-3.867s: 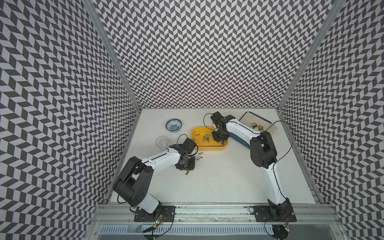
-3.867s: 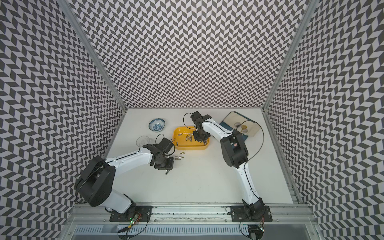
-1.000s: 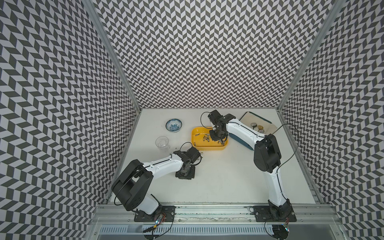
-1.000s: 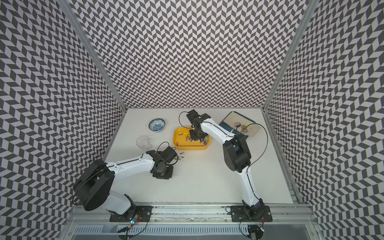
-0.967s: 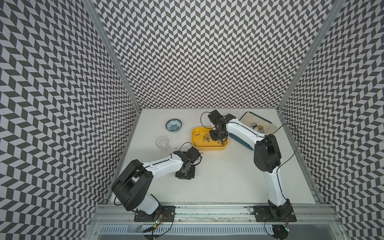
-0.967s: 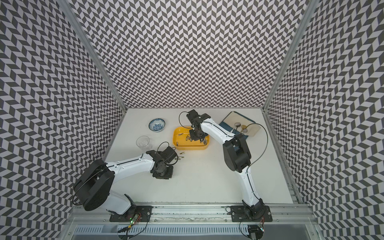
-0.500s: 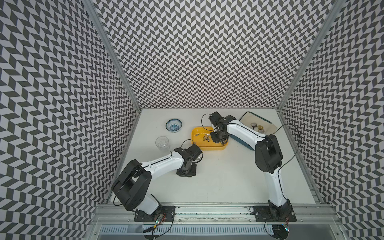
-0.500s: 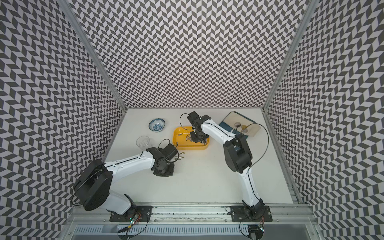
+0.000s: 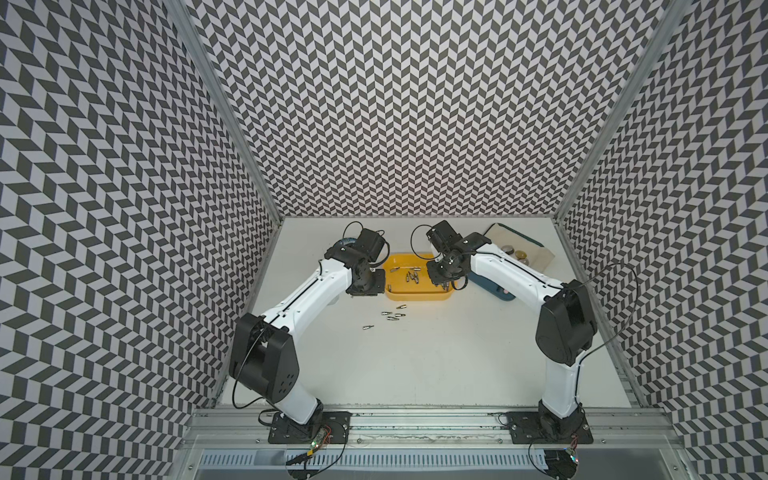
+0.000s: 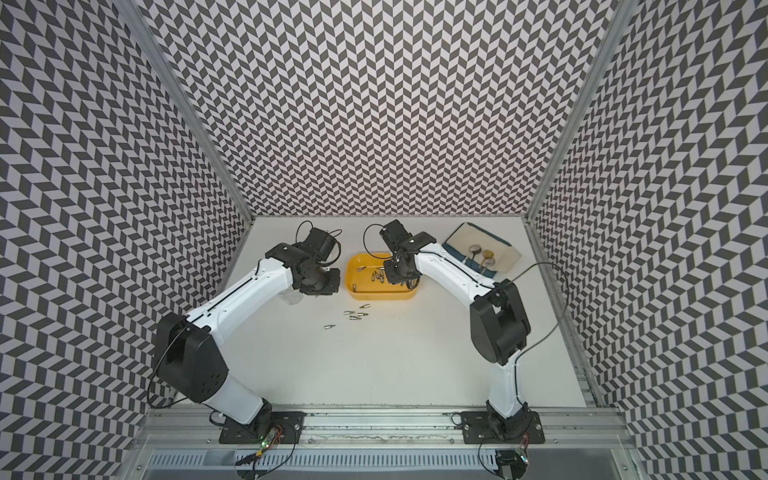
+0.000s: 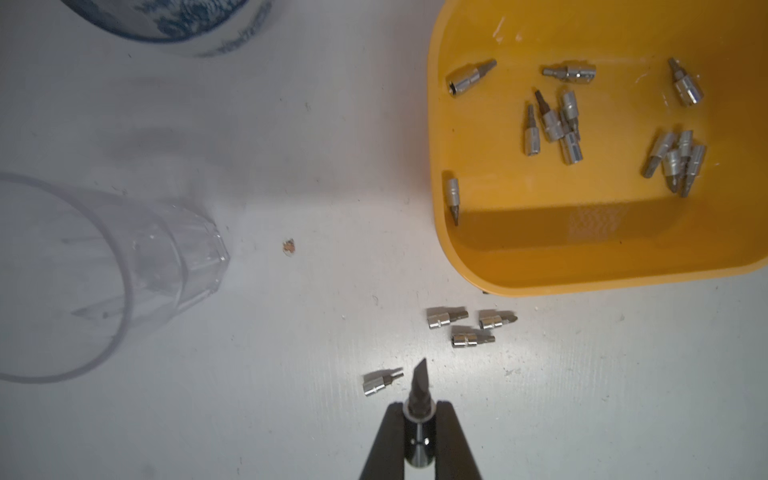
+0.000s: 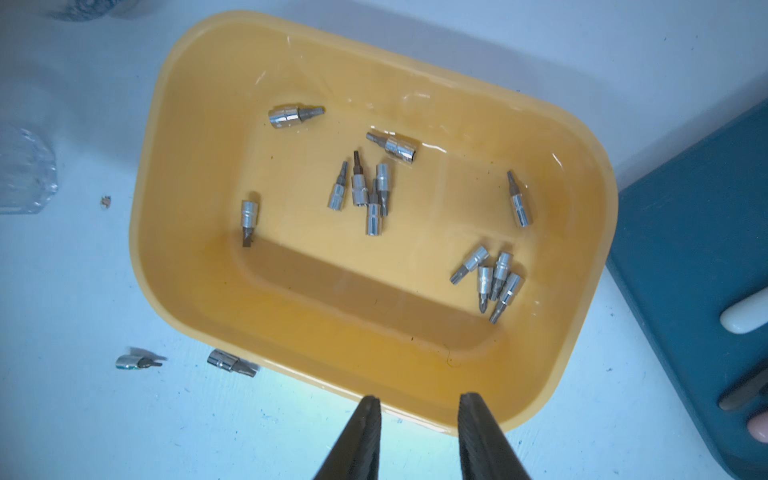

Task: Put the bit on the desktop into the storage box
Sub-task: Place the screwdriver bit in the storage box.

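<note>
Your left gripper (image 11: 419, 409) is pinched tight on the held bit (image 11: 418, 380). Its chrome base is caught between the black fingers (image 11: 384, 444), and its dark flat-blade tip pokes out past them. In both top views that gripper (image 9: 366, 286) hangs just beside the left short end of the storage box (image 9: 417, 296), not over it. In the left wrist view you see the loose bits (image 11: 471, 328) on the desk (image 11: 291, 415) beyond the tip. One (image 11: 380, 382) lies alone and three are bunched together nearer the box (the top views show the same handful (image 10: 355, 316) just in front of the box's near long wall). Your right gripper (image 12: 419, 405) has its jaws parted with nothing between them, above the box's near rim. In a top view it (image 10: 401, 281) sits over the right-hand part of the box. Inside the yellow box lie the stored bits (image 12: 374, 195): a tight cluster in the middle, another cluster towards one corner, and a few singles around them. Farther out, a clear tumbler (image 11: 124, 270) stands on the desk to the left of the left gripper, mostly hidden under the left arm in the top views. A blue-patterned bowl (image 11: 166, 16) shows at the edge of the left wrist view. A blue-and-cream tray (image 10: 461, 237) carrying a few round-headed utensils (image 10: 482, 255) lies near the box's right end, towards the back corner.
</note>
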Robot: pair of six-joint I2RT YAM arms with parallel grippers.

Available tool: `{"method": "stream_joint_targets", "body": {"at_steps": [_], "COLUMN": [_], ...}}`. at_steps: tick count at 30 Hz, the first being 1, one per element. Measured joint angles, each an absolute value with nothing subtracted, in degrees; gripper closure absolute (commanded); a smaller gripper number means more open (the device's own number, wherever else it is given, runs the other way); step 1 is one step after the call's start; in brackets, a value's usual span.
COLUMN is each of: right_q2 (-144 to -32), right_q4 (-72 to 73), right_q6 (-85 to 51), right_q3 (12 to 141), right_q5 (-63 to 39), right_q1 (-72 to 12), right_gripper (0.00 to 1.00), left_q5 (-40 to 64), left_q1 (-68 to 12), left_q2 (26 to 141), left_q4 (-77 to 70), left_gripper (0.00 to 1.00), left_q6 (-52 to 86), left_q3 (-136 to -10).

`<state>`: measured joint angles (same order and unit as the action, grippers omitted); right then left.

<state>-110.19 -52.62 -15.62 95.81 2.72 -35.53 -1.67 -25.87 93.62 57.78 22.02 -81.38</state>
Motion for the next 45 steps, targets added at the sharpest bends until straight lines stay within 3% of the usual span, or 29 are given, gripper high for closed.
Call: {"method": "stream_joint_targets", "body": {"at_steps": [13, 29, 45], "right_q2": [-100.3, -96.3, -94.3], "right_q4": [-49.4, -49.2, -49.2], "right_q6": [-18.5, -19.5, -19.6], "right_q3": [84.4, 79.0, 77.7], "right_q5": [1.5, 0.7, 0.3], "right_q1": [-35.6, -35.6, -35.6], "right_gripper": [0.64, 0.64, 0.64], "left_q5": [1.4, -1.1, -6.7], "left_q1": [-26.4, -32.0, -32.4], "left_q2": [111.2, 124.9, 128.7], "left_q4": [57.3, 53.4, 51.6], "left_gripper": [1.0, 1.0, 1.0], "left_q6": [16.5, 16.1, 16.6], "left_q3": [-98.4, -105.1, -105.5]}}
